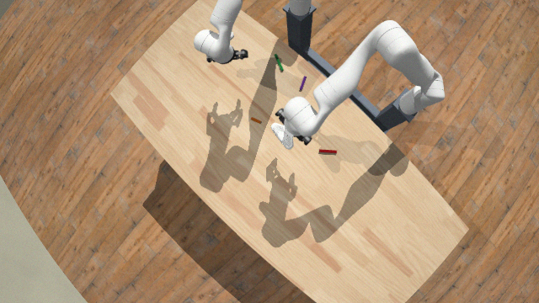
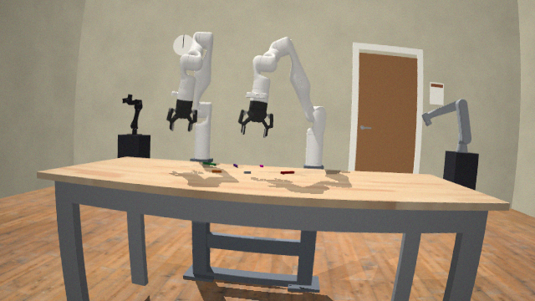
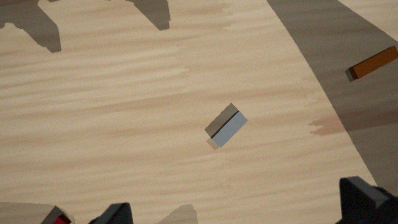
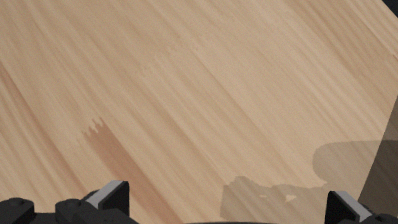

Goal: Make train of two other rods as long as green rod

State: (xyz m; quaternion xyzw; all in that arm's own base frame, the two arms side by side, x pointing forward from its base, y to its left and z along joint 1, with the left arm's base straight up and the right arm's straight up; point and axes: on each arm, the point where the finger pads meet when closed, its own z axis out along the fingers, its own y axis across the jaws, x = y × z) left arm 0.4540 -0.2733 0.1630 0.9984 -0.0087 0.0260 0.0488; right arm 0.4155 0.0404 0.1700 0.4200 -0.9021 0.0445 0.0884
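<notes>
One wooden table (image 1: 370, 202) (image 2: 376, 188), plank floor (image 1: 97, 236) (image 2: 167, 251), beige walls (image 2: 318, 25)

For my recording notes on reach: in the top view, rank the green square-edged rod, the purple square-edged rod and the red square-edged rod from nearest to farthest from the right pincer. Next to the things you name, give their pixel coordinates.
From the right pincer (image 1: 226, 57) (image 2: 180, 129) (image 4: 229, 193), in the top view:
1. Green rod (image 1: 279, 63) (image 2: 209, 164), picture-right.
2. Purple rod (image 1: 302, 83) (image 2: 235, 165), right and lower.
3. Red rod (image 1: 328, 151) (image 2: 287, 172) (image 3: 62, 220), far lower right.
</notes>
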